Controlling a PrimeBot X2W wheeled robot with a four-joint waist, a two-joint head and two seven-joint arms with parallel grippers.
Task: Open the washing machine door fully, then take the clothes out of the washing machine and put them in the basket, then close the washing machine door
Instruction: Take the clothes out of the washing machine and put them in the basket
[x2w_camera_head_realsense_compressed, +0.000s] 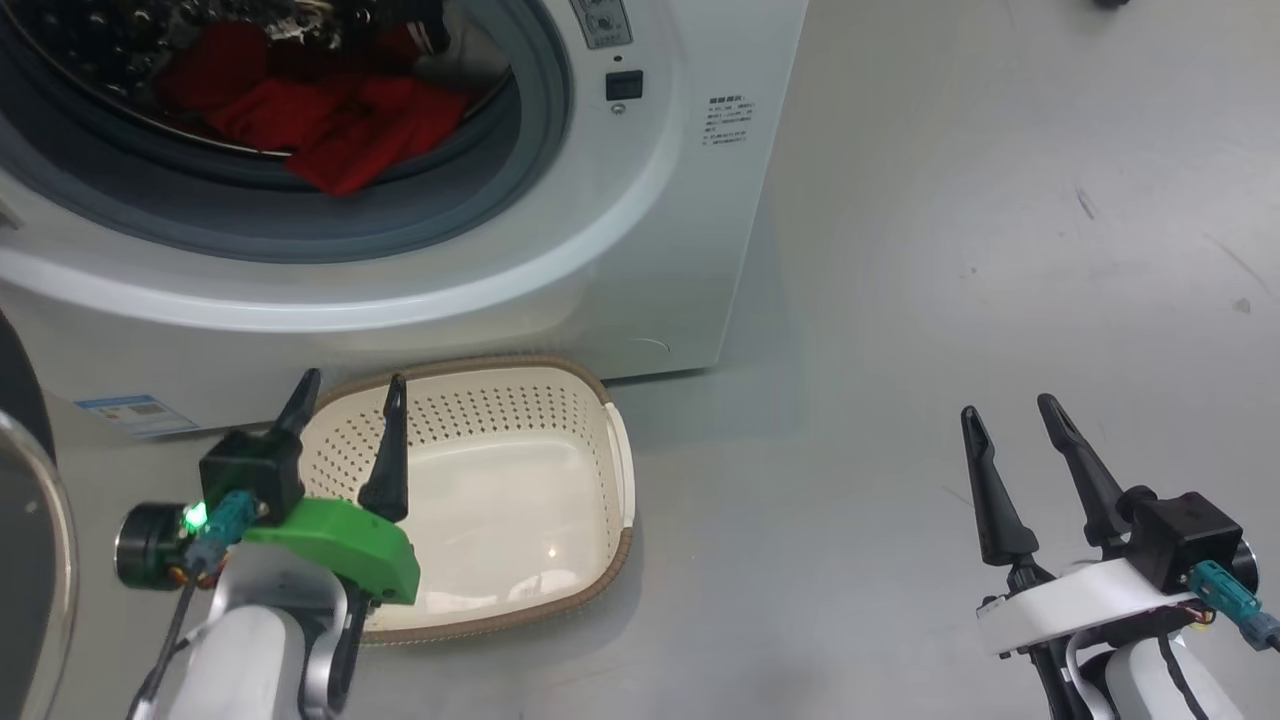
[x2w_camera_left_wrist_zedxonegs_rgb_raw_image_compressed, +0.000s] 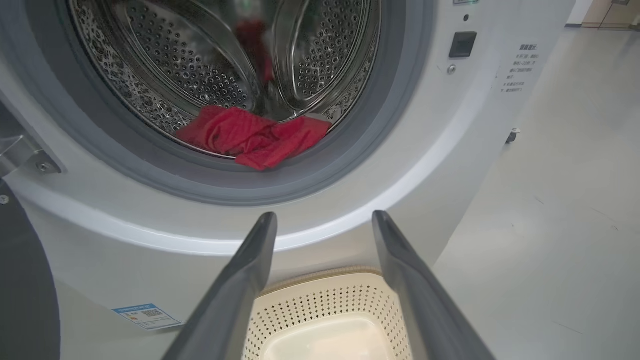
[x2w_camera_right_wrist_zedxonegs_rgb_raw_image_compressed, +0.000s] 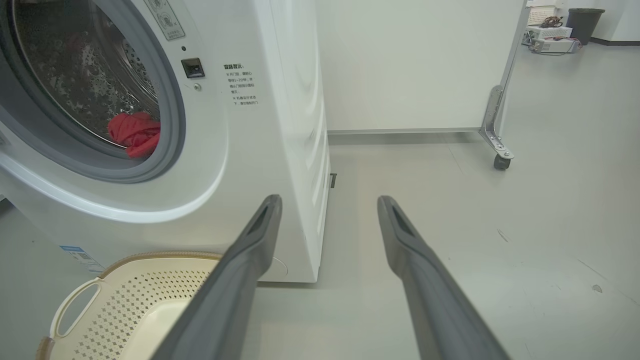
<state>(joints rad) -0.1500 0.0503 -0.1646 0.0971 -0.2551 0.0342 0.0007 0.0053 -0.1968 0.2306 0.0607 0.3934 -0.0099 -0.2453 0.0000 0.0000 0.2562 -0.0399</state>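
Note:
The white washing machine (x2w_camera_head_realsense_compressed: 640, 230) stands with its drum uncovered, and the red clothes (x2w_camera_head_realsense_compressed: 330, 125) lie at the drum's front lip, also seen as clothes (x2w_camera_left_wrist_zedxonegs_rgb_raw_image_compressed: 252, 135) and clothes (x2w_camera_right_wrist_zedxonegs_rgb_raw_image_compressed: 134, 134). The black washing machine door (x2w_camera_head_realsense_compressed: 25, 520) is swung out at the far left, its glass edge showing. The cream basket (x2w_camera_head_realsense_compressed: 615, 470) sits empty on the floor before the machine. My left gripper (x2w_camera_head_realsense_compressed: 350, 385) hovers open over the basket's left side, empty. My right gripper (x2w_camera_head_realsense_compressed: 1010, 412) is open and empty over bare floor to the right.
Grey floor (x2w_camera_head_realsense_compressed: 950, 250) stretches to the right of the machine. In the right wrist view a white panel on a castor (x2w_camera_right_wrist_zedxonegs_rgb_raw_image_compressed: 500, 161) stands behind the machine, with a dark bin (x2w_camera_right_wrist_zedxonegs_rgb_raw_image_compressed: 585, 22) and boxes far back.

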